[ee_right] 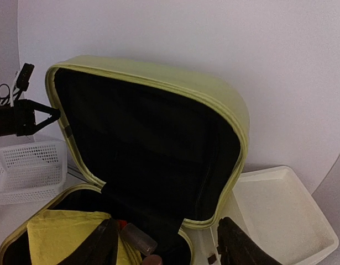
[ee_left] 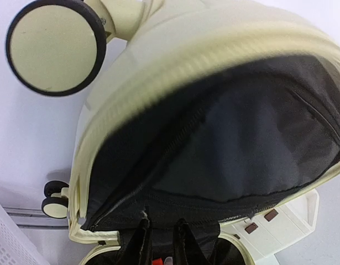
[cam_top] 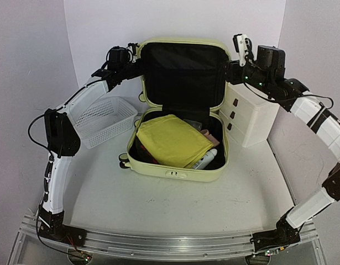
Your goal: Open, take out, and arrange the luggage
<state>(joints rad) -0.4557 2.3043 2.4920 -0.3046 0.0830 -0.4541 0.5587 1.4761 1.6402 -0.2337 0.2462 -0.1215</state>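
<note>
The pale yellow-green luggage (cam_top: 175,172) lies open on the table, its lid (cam_top: 183,72) standing upright at the back with the black lining showing. In the lower shell are a yellow cloth (cam_top: 170,138) and a white bottle (cam_top: 205,159). My left gripper (cam_top: 137,67) is at the lid's left edge. In the left wrist view its fingers (ee_left: 141,243) stand close together in front of the lining (ee_left: 230,143), with nothing between them. My right gripper (ee_right: 167,245) is open beside the lid's right edge (ee_right: 236,138). A clear bottle (ee_right: 137,240) lies below it.
A white mesh basket (cam_top: 103,118) sits left of the luggage. A white three-drawer box (cam_top: 250,116) stands to its right, close under my right arm. Black-and-cream wheels (ee_left: 53,47) stick out from the lid's left side. White walls close in behind and on both sides.
</note>
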